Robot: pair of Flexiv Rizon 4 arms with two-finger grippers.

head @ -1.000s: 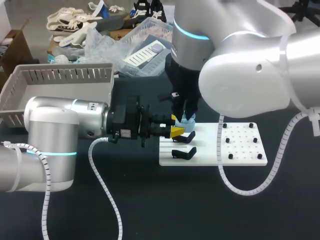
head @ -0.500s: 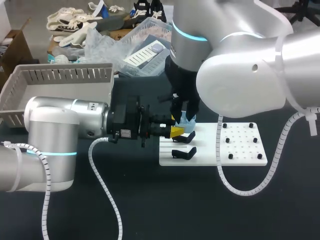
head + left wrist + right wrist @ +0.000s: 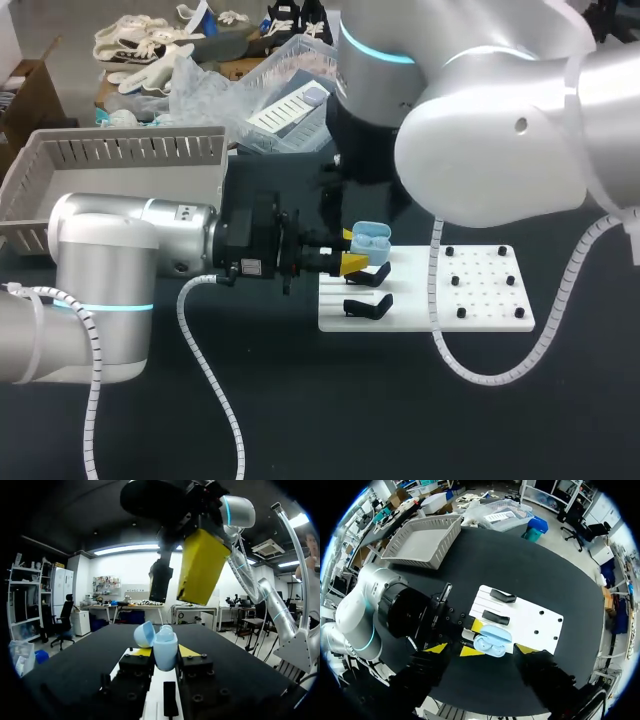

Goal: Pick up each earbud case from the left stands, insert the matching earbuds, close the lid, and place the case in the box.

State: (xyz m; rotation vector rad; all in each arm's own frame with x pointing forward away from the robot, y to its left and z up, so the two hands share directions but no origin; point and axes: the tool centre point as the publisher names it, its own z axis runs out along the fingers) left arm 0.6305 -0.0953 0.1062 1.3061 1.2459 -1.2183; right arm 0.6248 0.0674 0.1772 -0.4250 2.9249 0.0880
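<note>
Left arm enters low from the left side, a coiled cable looping beneath it. Its left gripper (image 3: 165, 655) is clamped on a pale blue earbud case (image 3: 370, 237), one yellow tip on each side of the base. The case is held above the far-left edge of a white stand board (image 3: 480, 300) with its lid (image 3: 145, 634) hinged open. Two black stands (image 3: 368, 305) sit on the board just below it. The right gripper (image 3: 177, 572) hangs directly above the case, fingers spread wide and holding nothing. Farthest back, at the table's left, is a grey slatted box (image 3: 120, 150), well apart from the case.
</note>
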